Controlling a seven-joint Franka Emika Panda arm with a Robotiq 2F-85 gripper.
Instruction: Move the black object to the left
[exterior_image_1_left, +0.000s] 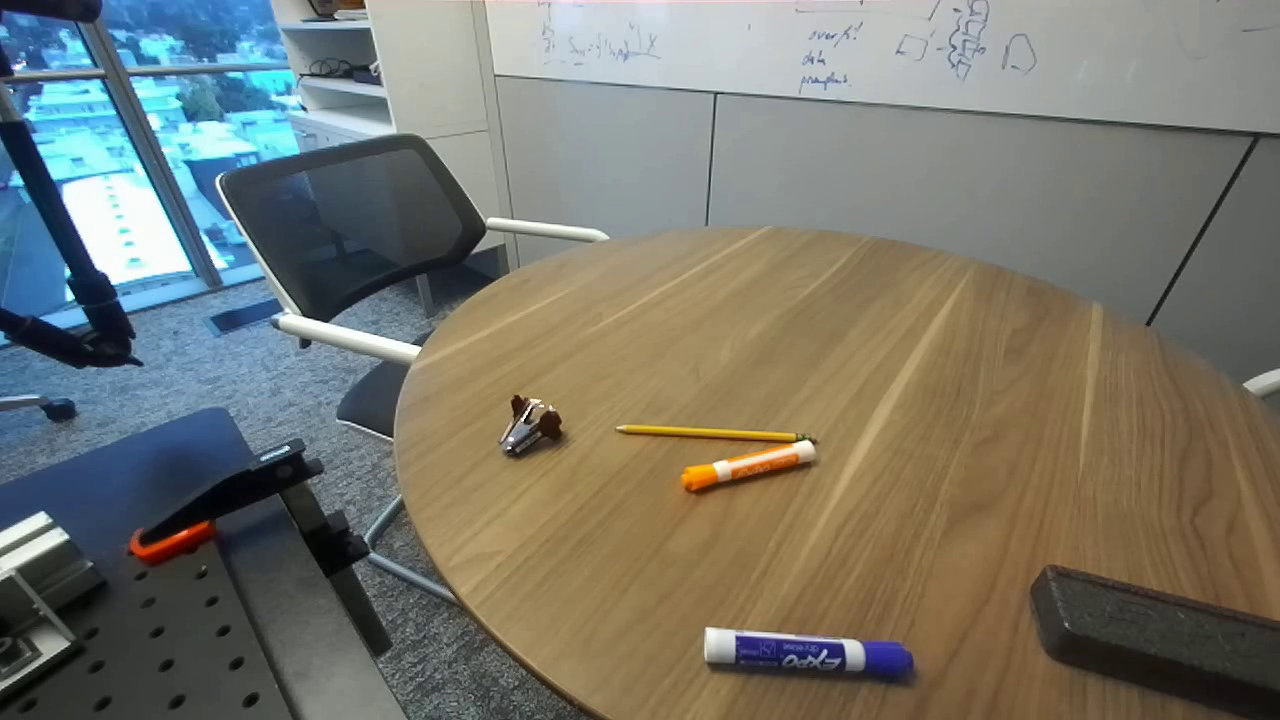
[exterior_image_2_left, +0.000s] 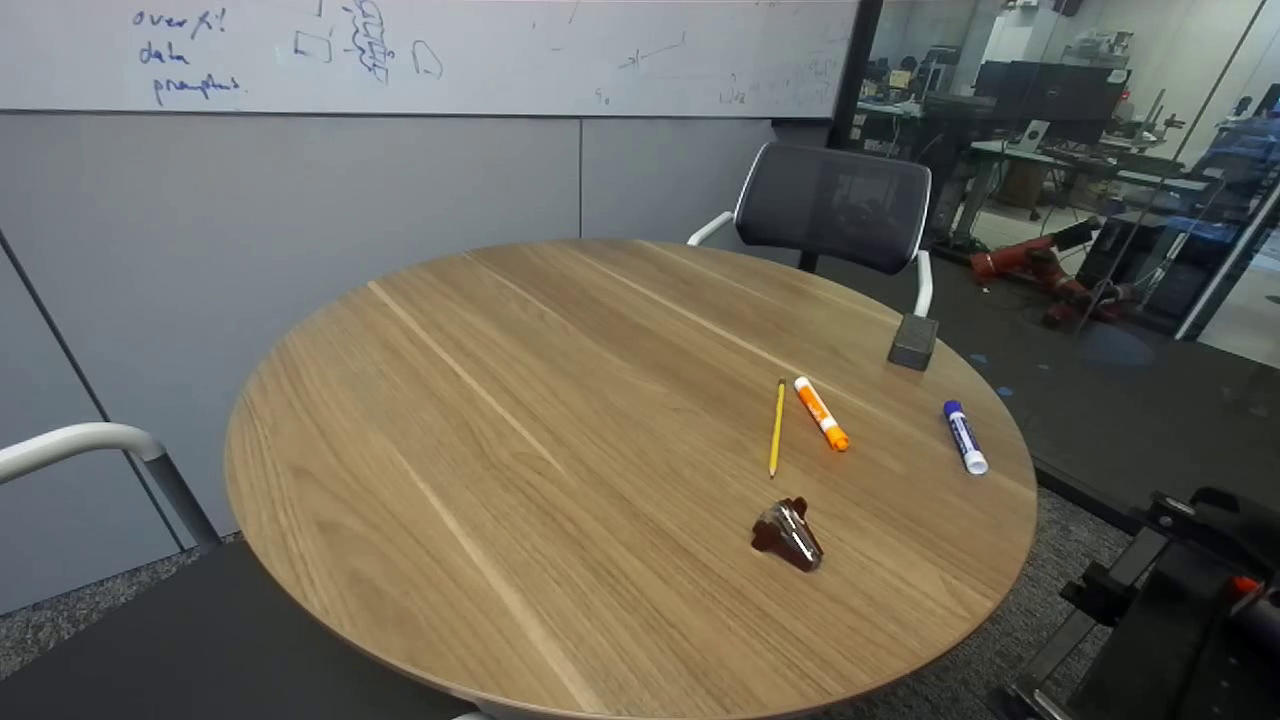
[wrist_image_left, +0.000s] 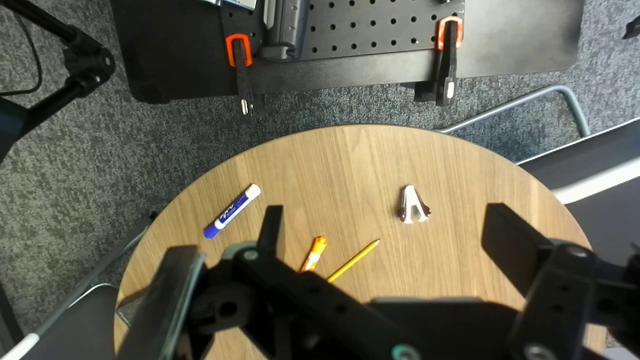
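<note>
The black object is a small dark staple-remover-like clip with silvery metal jaws. It lies on the round wooden table and shows in both exterior views (exterior_image_1_left: 530, 427) (exterior_image_2_left: 788, 535) and in the wrist view (wrist_image_left: 413, 205). In the wrist view my gripper (wrist_image_left: 386, 232) is wide open with nothing between its fingers. It is well above the table, and the clip appears between and beyond the fingertips, touching neither. The gripper is not in view in either exterior view.
On the table (exterior_image_1_left: 950, 350) lie a yellow pencil (exterior_image_1_left: 715, 433), an orange marker (exterior_image_1_left: 750, 466), a blue marker (exterior_image_1_left: 790, 652) and a large dark block (exterior_image_1_left: 1160, 640). Pencil and orange marker are nearest the clip. Chairs (exterior_image_1_left: 350, 220) (exterior_image_2_left: 835, 205) stand at the table's edge.
</note>
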